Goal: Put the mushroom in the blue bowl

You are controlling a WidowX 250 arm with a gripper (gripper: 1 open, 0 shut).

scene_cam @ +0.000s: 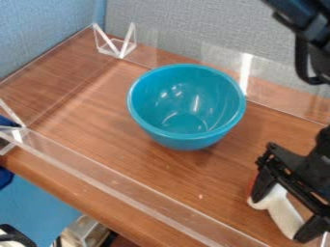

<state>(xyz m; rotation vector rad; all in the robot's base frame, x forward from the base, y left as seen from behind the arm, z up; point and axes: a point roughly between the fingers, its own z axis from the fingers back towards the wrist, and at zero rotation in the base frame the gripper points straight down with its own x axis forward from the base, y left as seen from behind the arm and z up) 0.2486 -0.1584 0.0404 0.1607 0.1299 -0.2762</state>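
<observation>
We are looking at the mushroom point(279, 205), which is lying on its side near the corner of the table closest to us on the right. Its thick, creamy-white stem is pointing toward the near edge, and only a sliver of its reddish-brown cap is showing, the rest disappearing behind the dark fingers of the gripper point(290, 198). We are seeing those fingers standing open, spread over and around the mushroom; whether they are touching it, we cannot tell.

The blue bowl point(187, 106) is sitting upright beyond the mushroom and to its left in our view, well apart from it. We are finding nothing inside but its own smooth curve.

Beneath them the table point(91, 116) is spreading out in warm brown with a wood-like grain, and clear strips are running along its near and far sides. A pale grey, finely speckled wall point(206, 29) is rising behind, while a small whitish wire-like frame point(115, 41) is standing at the far left corner. Below the near edge we are noticing a patch of light blue.

The bowl's teal skin is glossy and round-rimmed, catching soft highlights; the mushroom's stem is looking smooth and matte, and the gripper's black parts are angular and jointed.
</observation>
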